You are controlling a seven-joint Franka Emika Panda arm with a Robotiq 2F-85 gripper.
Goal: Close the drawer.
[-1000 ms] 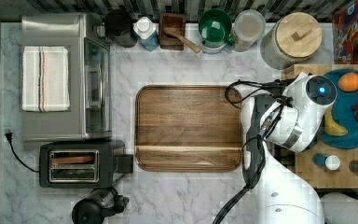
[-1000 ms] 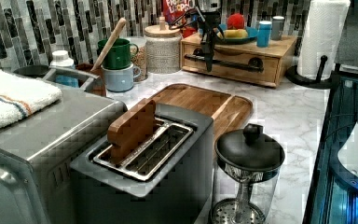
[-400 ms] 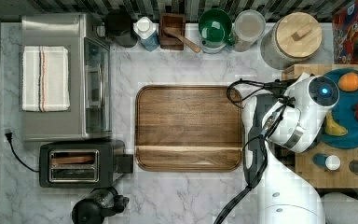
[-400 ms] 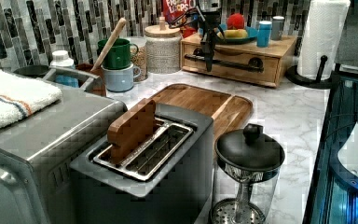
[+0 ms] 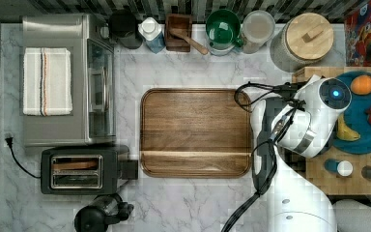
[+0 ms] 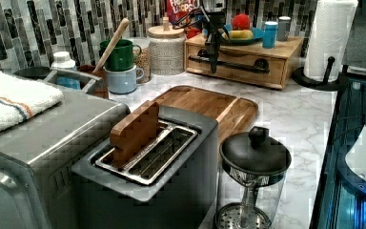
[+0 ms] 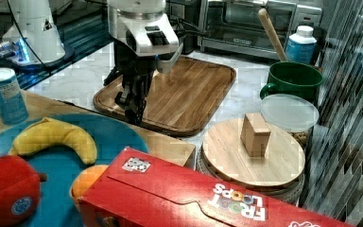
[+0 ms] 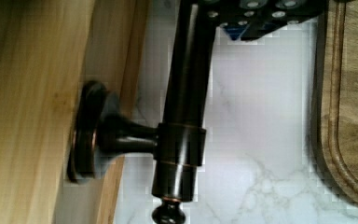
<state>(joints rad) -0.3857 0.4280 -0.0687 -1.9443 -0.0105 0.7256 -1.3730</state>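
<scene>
Marble counter (image 5: 193,203) runs along a tiled wall, where a green mug (image 5: 223,30) holds nothing I can make out and a small wooden box (image 5: 178,31) holds a wooden spoon (image 5: 189,40). At the top view's right, the drawer (image 6: 240,64) sits in a light wood unit carrying a blue plate (image 7: 71,142) with a banana (image 7: 56,137). The gripper (image 6: 213,52) hangs at its dark bar handle (image 8: 182,116); whether it grips the handle I cannot tell, and a brown board (image 5: 195,131) lies just beside.

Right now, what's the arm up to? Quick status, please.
Gripper down at the drawer's dark bar handle. Drawer front looks nearly flush with its wooden box. Nothing seen blocking it.
</scene>
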